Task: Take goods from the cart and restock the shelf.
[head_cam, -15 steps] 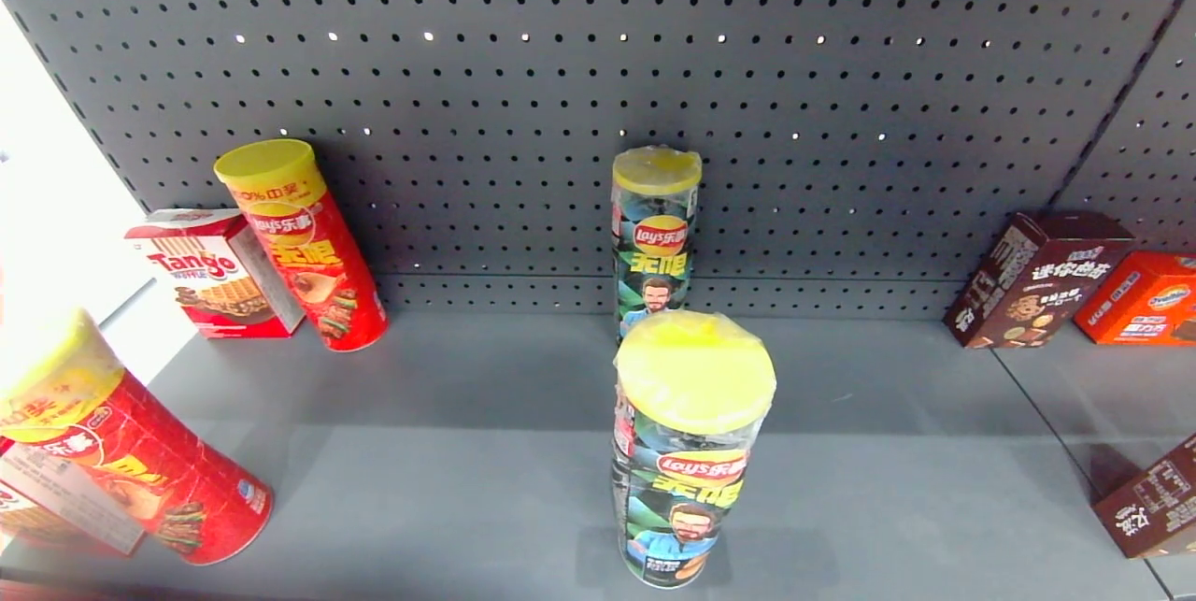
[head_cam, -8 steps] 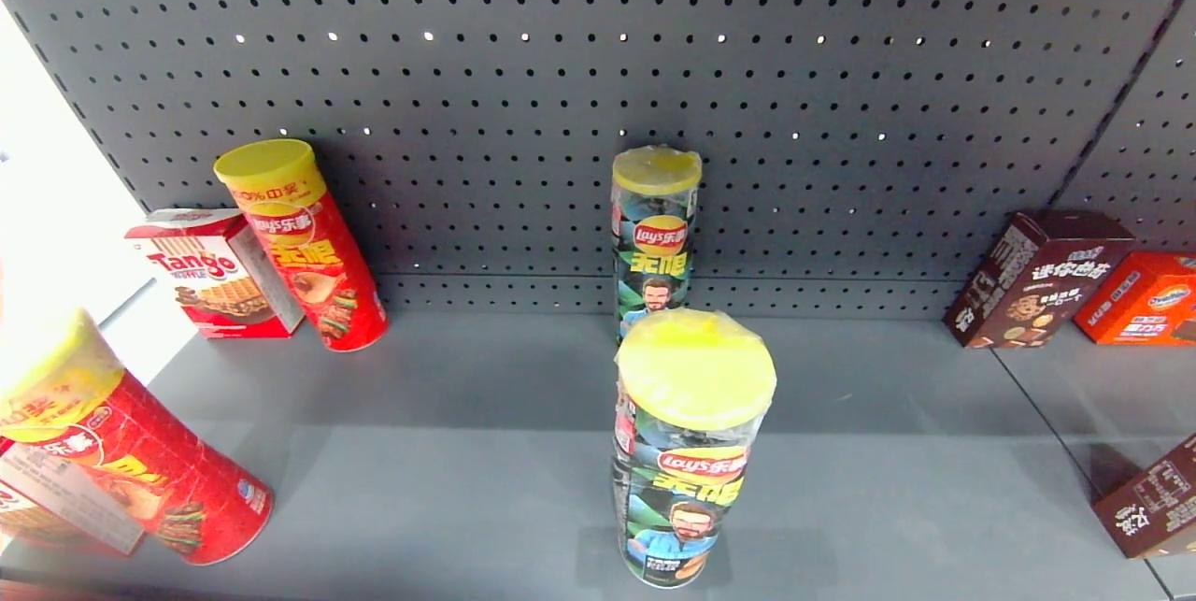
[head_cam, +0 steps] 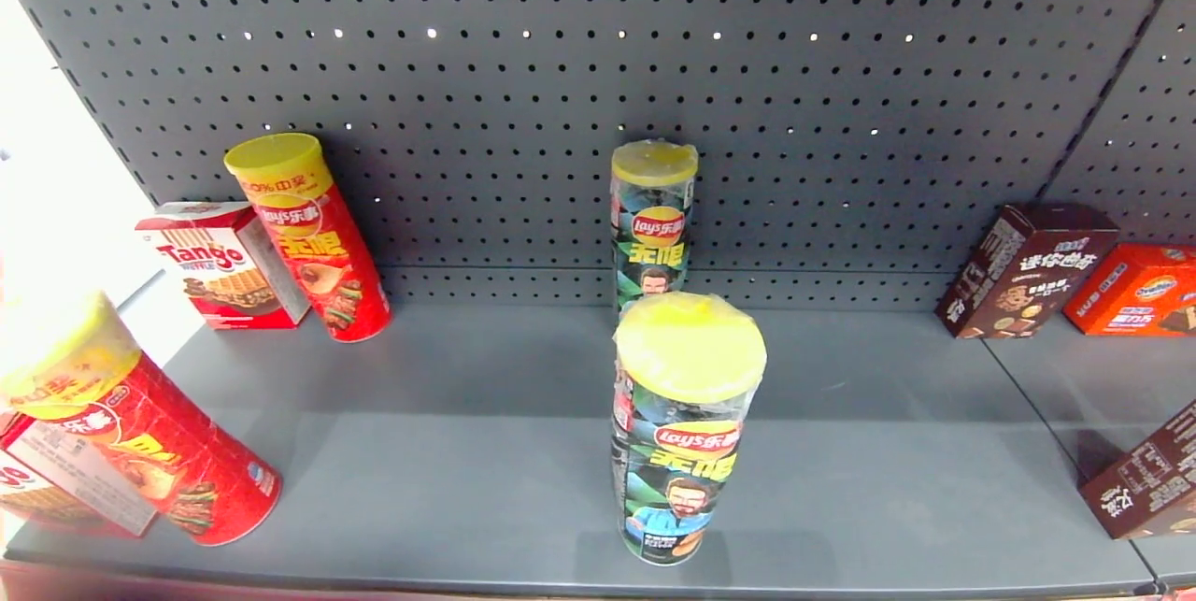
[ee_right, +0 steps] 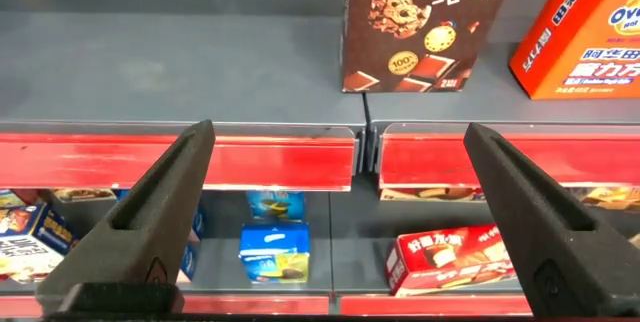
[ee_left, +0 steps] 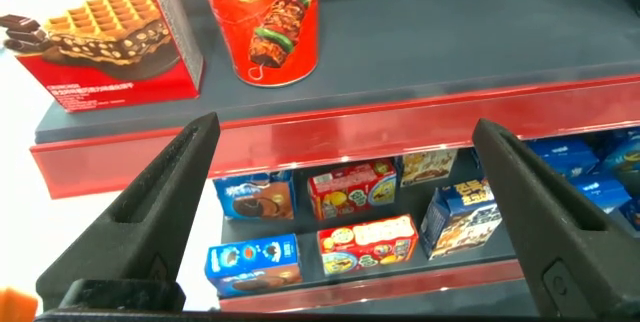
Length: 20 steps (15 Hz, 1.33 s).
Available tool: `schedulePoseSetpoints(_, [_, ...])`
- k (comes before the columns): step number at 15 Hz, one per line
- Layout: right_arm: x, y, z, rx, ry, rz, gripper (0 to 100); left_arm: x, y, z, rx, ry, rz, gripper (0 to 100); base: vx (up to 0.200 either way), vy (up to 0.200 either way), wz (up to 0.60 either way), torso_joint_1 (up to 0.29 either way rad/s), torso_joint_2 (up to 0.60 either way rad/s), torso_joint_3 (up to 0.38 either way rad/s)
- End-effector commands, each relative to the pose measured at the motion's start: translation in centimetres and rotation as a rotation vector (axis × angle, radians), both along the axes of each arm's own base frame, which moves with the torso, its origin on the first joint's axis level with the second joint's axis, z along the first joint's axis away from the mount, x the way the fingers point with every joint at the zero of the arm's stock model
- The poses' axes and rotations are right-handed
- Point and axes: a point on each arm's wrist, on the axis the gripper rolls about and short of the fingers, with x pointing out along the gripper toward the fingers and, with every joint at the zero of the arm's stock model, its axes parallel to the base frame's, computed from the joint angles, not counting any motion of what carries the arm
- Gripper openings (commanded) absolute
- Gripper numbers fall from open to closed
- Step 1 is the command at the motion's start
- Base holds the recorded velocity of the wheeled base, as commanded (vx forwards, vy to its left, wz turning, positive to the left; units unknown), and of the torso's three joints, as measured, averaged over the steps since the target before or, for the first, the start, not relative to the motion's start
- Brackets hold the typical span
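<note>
The grey shelf (head_cam: 448, 461) carries two dark green chip cans with yellow lids, one at the front middle (head_cam: 685, 451) and one behind it by the pegboard (head_cam: 653, 222). My left gripper (ee_left: 345, 227) is open and empty in front of the shelf's red front edge (ee_left: 330, 127), below a wafer box (ee_left: 100, 32) and a red can (ee_left: 268, 17). My right gripper (ee_right: 340, 217) is also open and empty, facing the red edge strip (ee_right: 250, 157) below a brown cookie box (ee_right: 425, 22) and an orange box (ee_right: 590, 32).
On the left of the shelf stand two red cans (head_cam: 313, 236) (head_cam: 149, 437) and a wafer box (head_cam: 220, 264). At the right are a brown box (head_cam: 1023, 269), an orange box (head_cam: 1131, 288) and another brown box (head_cam: 1140, 479). Small snack boxes (ee_left: 355, 217) (ee_right: 275, 247) fill the lower shelf.
The whole head picture has shifted slightly, so the camera moved. The goods on the shelf stand where they were.
</note>
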Motion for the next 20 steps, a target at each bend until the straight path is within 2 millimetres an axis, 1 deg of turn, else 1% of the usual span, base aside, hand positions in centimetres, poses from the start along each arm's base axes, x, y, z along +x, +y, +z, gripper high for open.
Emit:
schedulePoseSetpoints(1, [0.01,0.0,0.0,0.0,0.002,0.002,100,0.0,0.0,0.0,-0.001,0.0,-0.001,100,0.0,0.0,0.0,0.0,0.0,0.0])
schedulePoseSetpoints(4, [0.01,0.01,0.0,0.0,0.002,0.007,100,0.0,0.0,0.0,-0.002,0.001,0.0,100,0.0,0.0,0.0,0.0,0.0,0.0])
schedulePoseSetpoints(6, [0.01,0.01,0.0,-0.002,0.002,0.007,100,0.0,0.0,0.0,-0.002,0.001,0.0,100,0.0,0.0,-0.6,0.0,0.0,0.0])
schedulePoseSetpoints(16, [0.01,0.01,0.0,-0.002,0.002,0.008,100,0.0,0.0,0.0,-0.004,0.001,0.003,100,0.0,0.0,0.0,0.0,0.0,0.0])
schedulePoseSetpoints(18, [0.01,0.01,0.0,-0.002,0.002,0.008,100,0.0,0.01,0.0,-0.005,0.001,0.005,100,0.0,0.2,0.0,0.0,0.0,0.002])
schedulePoseSetpoints(20, [0.01,0.01,0.0,-0.002,0.002,0.008,100,0.0,0.01,0.0,-0.005,0.001,0.005,100,0.0,0.0,0.0,0.0,0.0,0.0])
